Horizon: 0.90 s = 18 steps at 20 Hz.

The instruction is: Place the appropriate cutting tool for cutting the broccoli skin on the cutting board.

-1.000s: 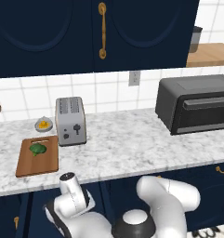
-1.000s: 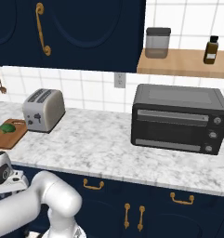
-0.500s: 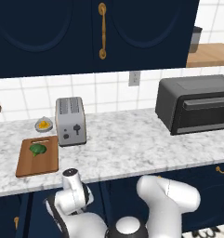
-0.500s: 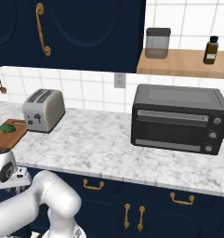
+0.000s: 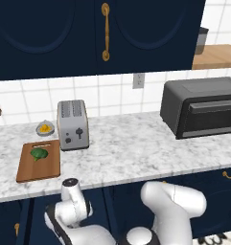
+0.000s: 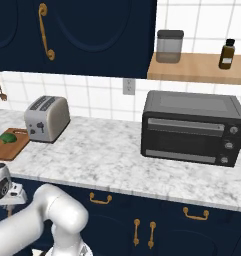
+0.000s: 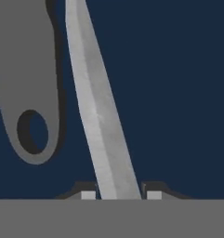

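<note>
In the hand view we see the knife's silver-grey blade [image 7: 97,116] running up from between the two dark fingertips [image 7: 88,194] toward the top edge, tapering as it goes, against a flat dark-blue surface. The gripper [image 7: 118,194] has its fingertips set close on either side of the blade's lower end, so it looks closed on the knife, though the actual contact lies below the edge of the view and the handle is hidden. Just to the blade's left lies a flat grey utensil handle [image 7: 27,83] with a rounded end and an oval hole in it; we cannot tell what tool it belongs to.

In the base views the arm bends low in front of the counter, its wrist down by the dark-blue cabinet fronts below the counter edge.

Up on the marble counter [image 5: 131,153], the cutting board [image 5: 39,161] lies at the left end with the broccoli [image 5: 39,153] on its far half. A silver toaster [image 5: 73,125] stands just right of the board, and a small plate of yellow-orange food [image 5: 45,128] sits behind the board beside the toaster. Well to the right stands a dark toaster oven [image 5: 203,106]. From the right base view, a wooden shelf [image 6: 197,73] above the oven carries a canister [image 6: 169,46] and a small dark bottle [image 6: 227,54].
</note>
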Motion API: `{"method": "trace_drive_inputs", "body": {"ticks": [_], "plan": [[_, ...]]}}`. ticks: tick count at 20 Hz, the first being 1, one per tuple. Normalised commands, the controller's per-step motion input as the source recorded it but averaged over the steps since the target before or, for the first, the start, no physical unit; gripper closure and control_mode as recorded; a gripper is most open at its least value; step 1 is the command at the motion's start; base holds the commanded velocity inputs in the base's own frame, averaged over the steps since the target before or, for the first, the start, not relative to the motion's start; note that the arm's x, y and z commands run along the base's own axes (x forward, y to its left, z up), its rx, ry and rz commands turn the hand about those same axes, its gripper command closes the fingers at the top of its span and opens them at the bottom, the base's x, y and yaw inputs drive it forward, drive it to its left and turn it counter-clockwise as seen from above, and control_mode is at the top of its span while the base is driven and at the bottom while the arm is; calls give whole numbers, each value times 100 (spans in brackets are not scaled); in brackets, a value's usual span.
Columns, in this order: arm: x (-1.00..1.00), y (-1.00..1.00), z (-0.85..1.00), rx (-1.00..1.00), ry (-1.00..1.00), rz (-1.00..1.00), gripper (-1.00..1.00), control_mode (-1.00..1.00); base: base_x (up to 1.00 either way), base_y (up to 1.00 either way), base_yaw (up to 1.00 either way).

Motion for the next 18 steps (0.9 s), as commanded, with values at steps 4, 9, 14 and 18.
{"method": "trace_drive_inputs", "body": {"ticks": [4,9,14,18], "plan": [[-27,84,27,0,-4,-19,100,-100,0,0,0],[0,32,98,-1,-10,-13,100,-100,0,0,0],[-24,0,97,0,-2,-9,100,-100,0,0,0],[-48,11,74,0,6,-22,100,-100,0,0,0]]}}
